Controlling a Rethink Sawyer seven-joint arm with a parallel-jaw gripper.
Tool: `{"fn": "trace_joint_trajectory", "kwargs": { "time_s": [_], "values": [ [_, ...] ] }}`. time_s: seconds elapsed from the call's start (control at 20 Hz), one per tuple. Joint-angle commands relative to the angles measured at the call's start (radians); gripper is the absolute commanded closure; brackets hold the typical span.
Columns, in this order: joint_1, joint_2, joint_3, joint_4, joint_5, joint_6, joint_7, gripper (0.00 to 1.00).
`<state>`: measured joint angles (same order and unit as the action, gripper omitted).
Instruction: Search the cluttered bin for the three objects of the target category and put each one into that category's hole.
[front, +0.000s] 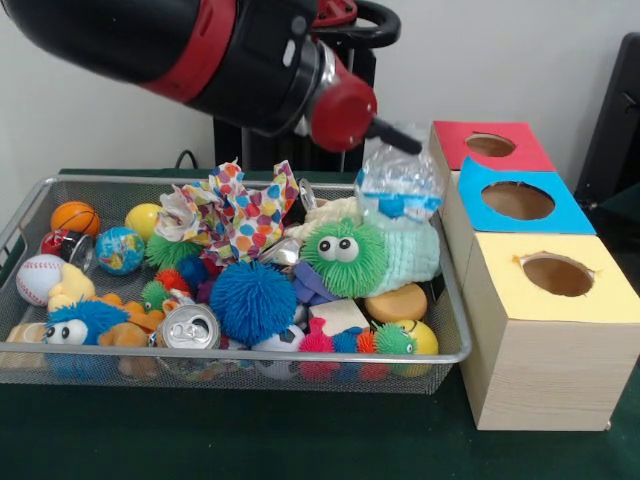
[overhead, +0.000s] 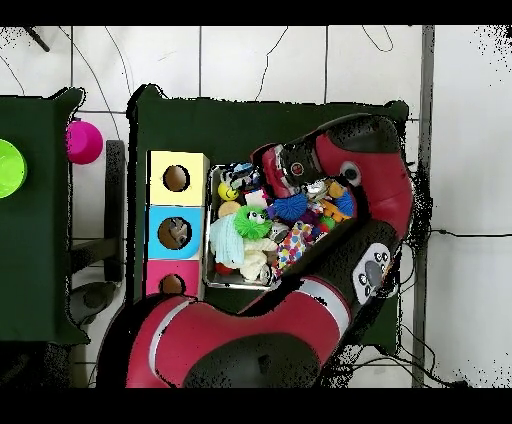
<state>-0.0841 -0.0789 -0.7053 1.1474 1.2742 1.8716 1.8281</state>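
Observation:
The wire mesh bin (front: 250, 353) lies on the green table, full of toys, balls and rubbish; in the overhead view its rim (overhead: 208, 232) shows beside the boxes. The blue-topped box stands right of the bin, and its round hole (front: 518, 201) also shows from above (overhead: 177, 232) with something pale inside. The red and black arm reaches over the bin's far side. Its black tip, which I take for the gripper (front: 397, 137), holds a crumpled clear plastic bottle (front: 398, 182) in the air over the bin's far right. It is closed on the bottle. The arm hides it from above.
The red-topped box (front: 490, 146) stands behind the blue one and the yellow-topped box (front: 556, 274) in front. In the bin are a green furry toy (front: 345, 255), a blue spiky ball (front: 252, 300), a soda can (front: 190, 328), a baseball (front: 38, 278) and spotted paper (front: 240, 210).

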Motion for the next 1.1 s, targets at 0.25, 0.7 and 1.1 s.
{"fn": "trace_joint_trajectory", "kwargs": {
  "time_s": [0.25,0.7,1.1],
  "values": [
    [0.041,-0.215,0.197,0.312,0.043,0.095,0.327,1.00],
    [0.089,-0.171,0.219,0.393,0.023,-0.062,0.220,1.00],
    [0.112,-0.184,0.142,0.481,-0.090,-0.186,0.064,1.00]
  ]
}}
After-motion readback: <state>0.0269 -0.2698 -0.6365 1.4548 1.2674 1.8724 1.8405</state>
